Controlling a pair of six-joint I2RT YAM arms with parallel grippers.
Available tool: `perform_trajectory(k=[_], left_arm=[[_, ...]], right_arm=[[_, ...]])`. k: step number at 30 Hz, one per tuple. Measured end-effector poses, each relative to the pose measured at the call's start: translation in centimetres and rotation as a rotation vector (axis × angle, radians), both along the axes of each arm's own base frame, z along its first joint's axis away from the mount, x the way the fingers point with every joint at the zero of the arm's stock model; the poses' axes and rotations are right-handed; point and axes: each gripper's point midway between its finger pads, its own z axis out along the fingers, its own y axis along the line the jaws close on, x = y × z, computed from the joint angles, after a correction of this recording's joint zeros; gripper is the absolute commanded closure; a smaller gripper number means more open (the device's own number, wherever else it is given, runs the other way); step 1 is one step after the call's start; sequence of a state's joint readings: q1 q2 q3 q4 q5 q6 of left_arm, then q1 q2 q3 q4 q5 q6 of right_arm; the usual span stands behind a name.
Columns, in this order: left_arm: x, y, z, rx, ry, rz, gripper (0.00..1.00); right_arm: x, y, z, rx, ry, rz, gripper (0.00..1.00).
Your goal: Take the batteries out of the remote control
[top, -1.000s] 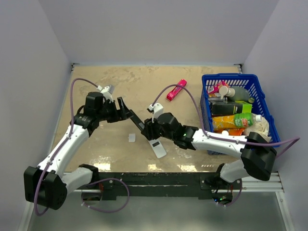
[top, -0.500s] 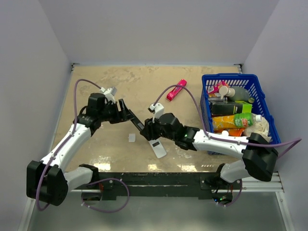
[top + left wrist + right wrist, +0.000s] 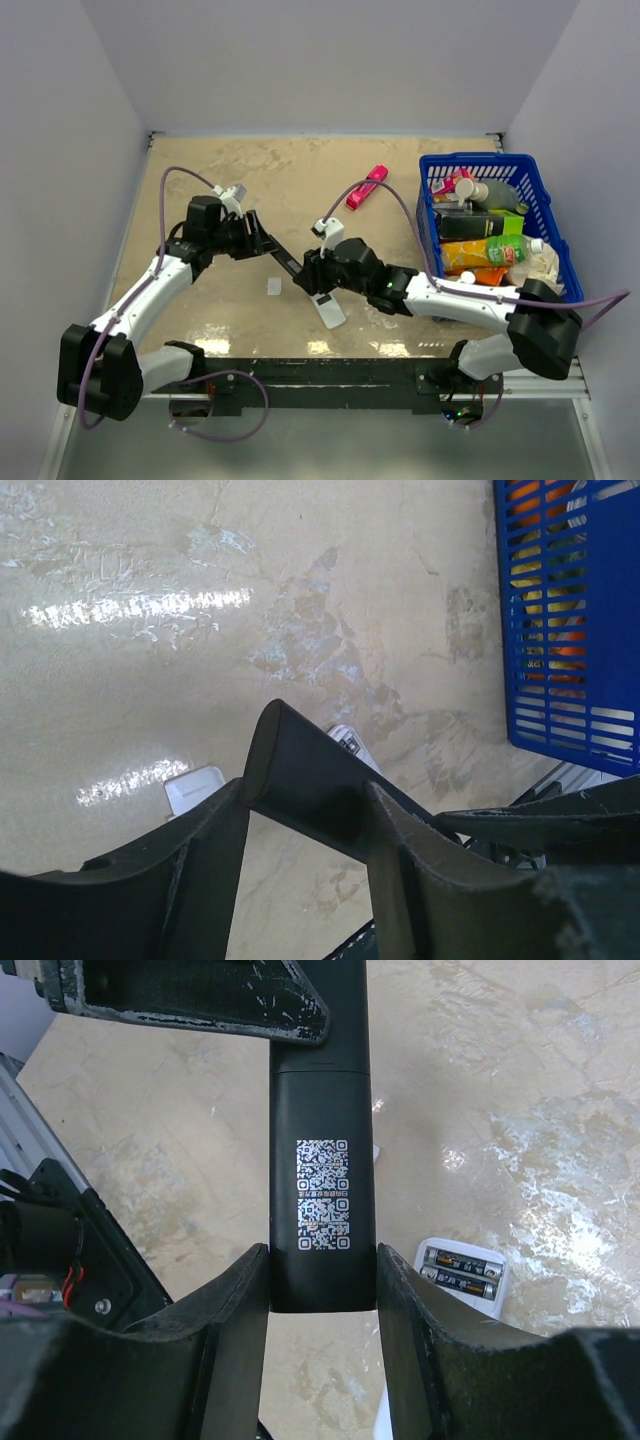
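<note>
A black remote control [image 3: 287, 262] hangs above the table between both grippers. My right gripper [image 3: 303, 272] is shut on its near end, label side up [image 3: 322, 1160], with the fingers pressed to both edges [image 3: 322, 1260]. My left gripper [image 3: 268, 247] straddles the far end, and both fingers are still closing on the black body [image 3: 310, 770]. Under the right gripper, a white remote [image 3: 327, 308] lies on the table with its compartment open. Two batteries [image 3: 460, 1268] sit side by side in it.
A small white cover [image 3: 274, 286] lies on the table left of the white remote. A pink remote [image 3: 366, 187] lies farther back. A blue basket [image 3: 495, 162] full of bottles and packets stands at the right.
My left gripper's jaws have narrowed around the far end of the black remote, and that arm has crept slightly right. The right gripper kept its hold.
</note>
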State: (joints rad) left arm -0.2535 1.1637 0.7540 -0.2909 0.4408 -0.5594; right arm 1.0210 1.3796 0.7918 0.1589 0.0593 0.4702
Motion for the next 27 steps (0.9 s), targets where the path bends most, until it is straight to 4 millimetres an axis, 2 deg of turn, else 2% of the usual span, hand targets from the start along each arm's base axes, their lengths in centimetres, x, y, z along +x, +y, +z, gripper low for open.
perform_trajectory(k=[4, 9, 13, 19, 26, 27], left_arm=[[0.2, -0.3, 0.3, -0.019, -0.004, -0.002, 0.64], [0.3, -1.1, 1.3, -0.084, -0.008, -0.014, 0.76], [0.1, -1.3, 1.1, -0.096, 0.007, -0.016, 0.94], [-0.2, -1.5, 0.7, -0.113, 0.039, -0.020, 1.00], [-0.6, -1.9, 0.9, -0.199, 0.096, -0.032, 1.00], [-0.7, -1.9, 0.8, -0.210, 0.104, -0.031, 0.97]], right_arm=[[-0.2, -0.3, 0.1, 0.007, -0.001, -0.001, 0.87], [-0.6, -0.8, -0.8, -0.004, 0.014, 0.000, 0.87], [-0.8, -0.9, -1.2, -0.002, 0.017, 0.003, 0.87], [-1.0, -1.2, -1.5, 0.005, 0.020, -0.001, 0.88], [-1.5, -1.9, -0.9, 0.031, 0.013, -0.005, 0.88], [-1.5, -1.9, -1.0, 0.030, 0.013, -0.004, 0.88]])
